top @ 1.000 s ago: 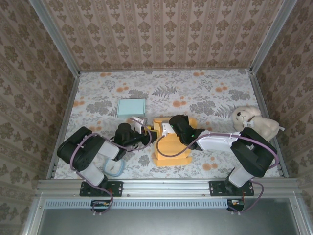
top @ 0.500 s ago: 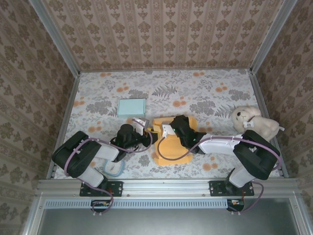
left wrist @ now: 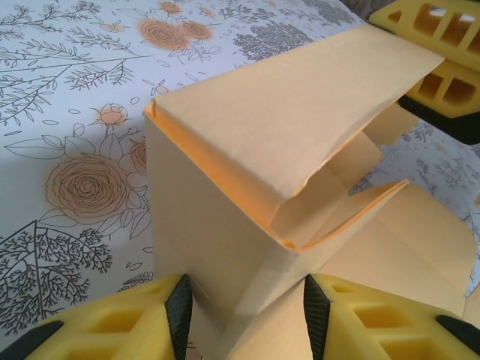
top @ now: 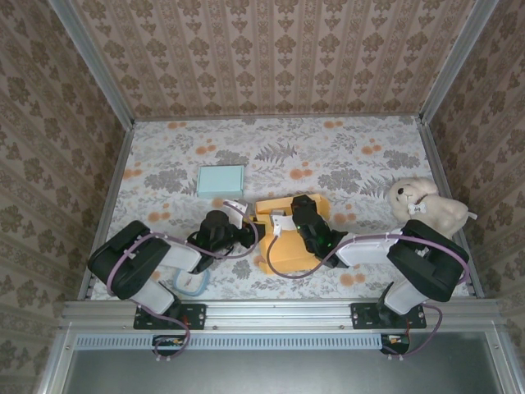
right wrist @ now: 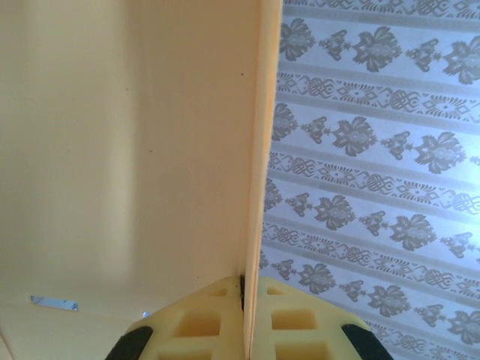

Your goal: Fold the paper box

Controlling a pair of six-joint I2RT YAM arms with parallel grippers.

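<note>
- The box [top: 294,246] stands half-formed on the table [top: 353,156], near the front edge and about centre, between the two arms. Its top flap [left wrist: 300,105] is held by the right claw over an open inside.
- Right claw [right wrist: 244,304]: pads pressed together, pinching a thin wall of the box edge-on.
- Left claw [left wrist: 244,322]: fingers part-spread astride the box's left corner. Whether they bite the card I cannot tell.
- Crushed corner: if the left claw squeezes hard here, it would likely dent the crease where a sharp fold is wanted.
- Tear or spring-back: the card looks thin. If the two claws pull apart or twist against each other, a wall could rip or the raised sides could drop flat.
- Slip: the right pinch holds only a narrow edge. A sideways turn of that wrist could let the wall slide out, and the shape would sag.
- Bad tuck: the top flap could buckle or catch on the inner tab [left wrist: 352,214] below it instead of closing over it.
- Sliding: the box is probably light. A push from one side only would shove it across the cloth rather than fold it.
- The bear [top: 426,207] at the right and the blue box behind the left claw lie apart from the work, so a snag there seems unlikely.
</note>
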